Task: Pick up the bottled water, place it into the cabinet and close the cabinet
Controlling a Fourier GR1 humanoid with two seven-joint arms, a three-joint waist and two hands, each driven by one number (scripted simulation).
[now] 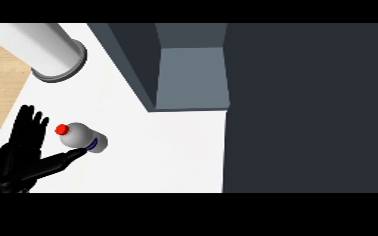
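The bottled water (80,136), white with a red cap and a blue band, is on the white counter (162,150) at the lower left. My left hand (22,152) comes in from the lower left corner, open, with its fingers straight beside the bottle's left side. Its thumb (63,159) stretches out under the bottle and touches the bottle's lower end. The dark grey cabinet (140,55) stands at the back, and its open compartment (192,75) shows a lighter grey inside. My right hand does not show.
A broad dark panel (299,105) fills the right side of the view, next to the open compartment. A white cylinder with a grey rim (52,50) stands at the back left. A wooden floor strip (11,75) marks the counter's left edge.
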